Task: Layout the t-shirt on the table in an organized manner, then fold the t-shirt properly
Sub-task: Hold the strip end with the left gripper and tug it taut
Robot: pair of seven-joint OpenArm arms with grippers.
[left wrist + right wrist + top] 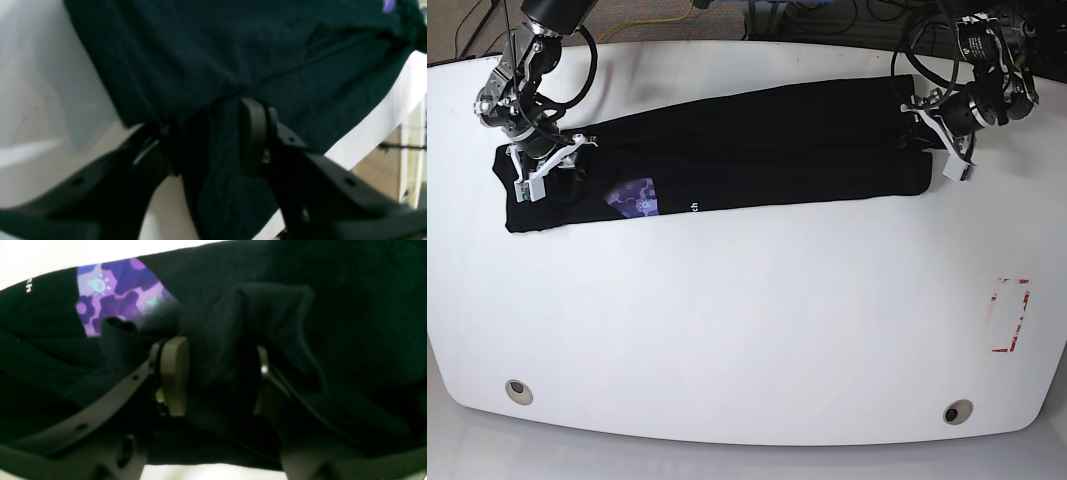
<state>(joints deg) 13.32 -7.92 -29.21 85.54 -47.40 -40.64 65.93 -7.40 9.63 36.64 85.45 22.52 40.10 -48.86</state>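
L-wrist cam | left gripper [206,146] jaws apart w/ a fold of black t-shirt [233,60] between them | cloth spreads ahead of claw | white table [377,120] edge at right, beyond right finger

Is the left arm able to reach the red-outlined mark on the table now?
Probably yes: the red-outlined mark lies on its side, bare table between, though shirt fabric sits between the left gripper's fingers.

Black t-shirt [757,150], purple print; white table [747,330]
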